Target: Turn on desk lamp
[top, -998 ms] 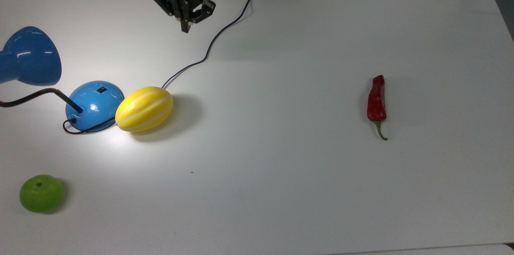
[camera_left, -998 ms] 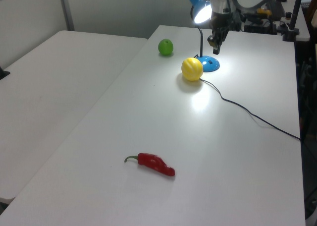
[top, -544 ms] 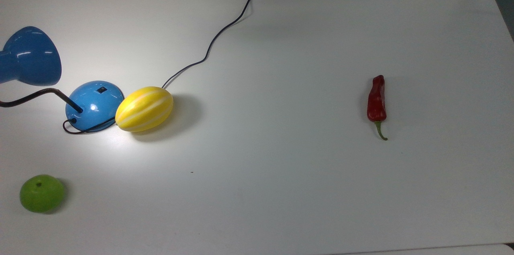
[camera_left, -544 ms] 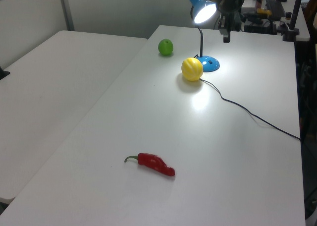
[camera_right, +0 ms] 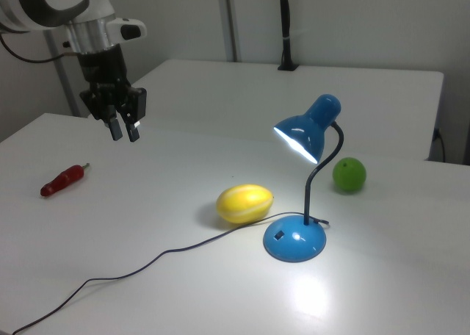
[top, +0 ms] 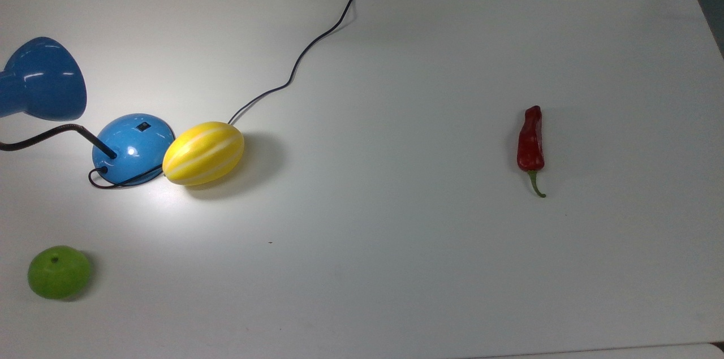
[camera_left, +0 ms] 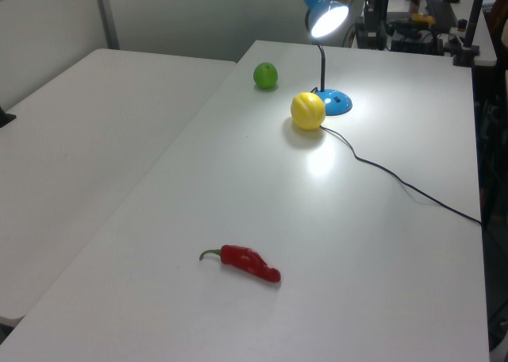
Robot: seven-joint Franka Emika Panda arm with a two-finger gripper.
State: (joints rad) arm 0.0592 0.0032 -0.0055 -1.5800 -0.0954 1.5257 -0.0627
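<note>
Your desk lamp (camera_right: 305, 181) stands near the top view's left edge, shade glowing and a bright pool on the white table (top: 430, 268), so the switching looks done (nothing further seems called for). The gripper (camera_right: 122, 127) hangs high, well apart, fingers partly open, holding nothing. The yellow melon (top: 203, 153) touches the glossy blue base (top: 133, 148), with its small black switch (top: 143, 126).

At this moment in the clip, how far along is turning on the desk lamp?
It looks done: the desk lamp is glowing under its shade and throws a bright patch on the table beside the yellow melon. Nothing is in hand; the gripper hangs high, well away from the lamp's base. Nothing appears left.
</note>
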